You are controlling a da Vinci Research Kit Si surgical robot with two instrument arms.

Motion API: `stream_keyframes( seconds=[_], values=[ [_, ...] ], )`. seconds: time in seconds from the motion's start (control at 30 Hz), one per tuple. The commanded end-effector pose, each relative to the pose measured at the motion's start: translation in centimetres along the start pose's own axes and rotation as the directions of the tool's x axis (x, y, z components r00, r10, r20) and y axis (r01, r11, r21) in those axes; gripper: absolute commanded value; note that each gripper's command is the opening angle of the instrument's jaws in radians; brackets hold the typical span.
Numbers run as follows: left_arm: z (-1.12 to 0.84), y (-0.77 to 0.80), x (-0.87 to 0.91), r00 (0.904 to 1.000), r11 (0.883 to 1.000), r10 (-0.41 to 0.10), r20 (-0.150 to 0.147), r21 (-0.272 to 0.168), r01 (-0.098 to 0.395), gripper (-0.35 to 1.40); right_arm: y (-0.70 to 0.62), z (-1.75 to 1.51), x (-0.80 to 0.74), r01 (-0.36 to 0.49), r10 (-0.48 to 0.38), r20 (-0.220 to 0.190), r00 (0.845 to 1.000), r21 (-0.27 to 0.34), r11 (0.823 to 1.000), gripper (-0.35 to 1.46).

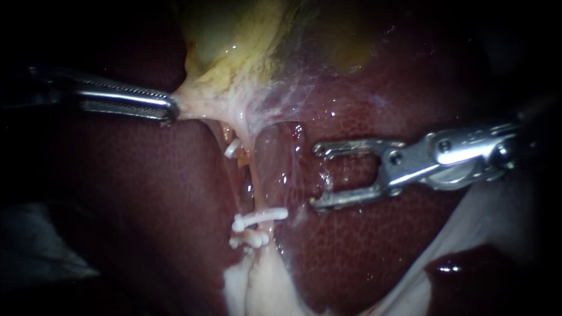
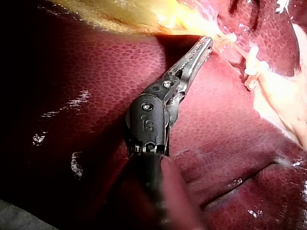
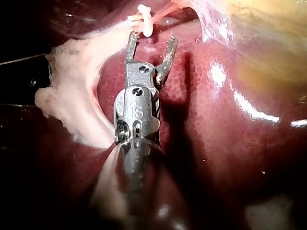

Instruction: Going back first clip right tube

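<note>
Mottled dark-red liver (image 1: 363,246) backs everything. Across the near-vertical tube (image 1: 256,187) a white clip (image 1: 260,217) lies almost level, one end toward my right instrument (image 1: 318,175), whose jaws gape wide and empty. My left instrument (image 1: 171,110) clamps the gallbladder (image 1: 234,41) at its pale neck.

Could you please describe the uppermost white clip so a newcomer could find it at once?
Start at the yellow gallbladder and follow the pale stretched tissue down across the dark red liver. The uppermost clip is a short, tilted white bar standing alone, nearest the left instrument; the other clips bunch together farther down.
</note>
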Motion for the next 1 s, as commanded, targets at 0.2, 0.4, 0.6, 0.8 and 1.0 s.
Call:
stream_keyframes(
  seconds=[0.2,0.4,0.6,0.8,1.0],
  values=[
    [0.01,-0.02,-0.01,1.0,1.0,0.0,0.0,0.0,0.0,-0.35,0.01,-0.28,0.07,0.006,-0.006,0.0,1.0,0.002,1.0,0.5],
    [0.09,-0.1,-0.05,1.0,1.0,0.002,0.0,0.002,-0.002,-0.35,-0.01,-0.36,0.03,0.008,-0.008,0.003,1.0,0.019,1.0,0.5],
    [0.29,-0.19,-0.22,0.9999,1.0,0.011,-0.001,0.009,-0.011,-0.35,-0.03,-0.39,0.01,0.01,-0.01,0.001,1.0,0.027,1.0,0.5],
    [0.53,-0.29,-0.42,0.9999,1.0,0.011,0.006,-0.003,-0.011,-0.35,-0.04,-0.41,0.0,0.011,-0.011,0.001,1.0,0.029,1.0,0.5],
    [0.56,-0.3,-0.45,0.9999,1.0,0.006,0.009,-0.004,-0.006,-0.35,-0.04,-0.43,-0.01,0.011,-0.011,0.0,1.0,0.032,0.999,0.5]
  ],
)
